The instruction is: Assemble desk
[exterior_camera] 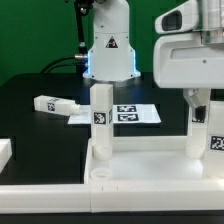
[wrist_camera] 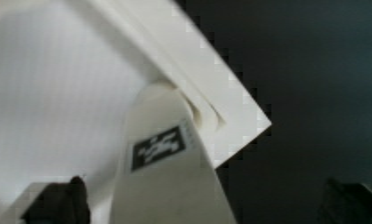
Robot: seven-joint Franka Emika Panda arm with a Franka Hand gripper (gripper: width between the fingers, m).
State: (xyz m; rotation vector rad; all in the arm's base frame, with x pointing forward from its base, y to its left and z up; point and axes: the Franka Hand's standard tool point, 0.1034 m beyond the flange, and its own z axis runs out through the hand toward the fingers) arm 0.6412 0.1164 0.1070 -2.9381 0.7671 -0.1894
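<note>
The large white plastic tray-like tabletop (exterior_camera: 120, 165) is seen lying on the black counter (exterior_camera: 40, 125), with two white square-post tagged legs (exterior_camera: 101, 118) standing upright in its corner sockets. One leg (exterior_camera: 200, 125) is clamped by the hand (exterior_camera: 197, 100). Another tagged leg (exterior_camera: 55, 104) and the marker board (exterior_camera: 125, 113) lie behind.

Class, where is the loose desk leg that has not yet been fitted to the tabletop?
The loose leg lies flat on the black table towards the exterior view's left, beside the marker board and behind the tabletop.
</note>
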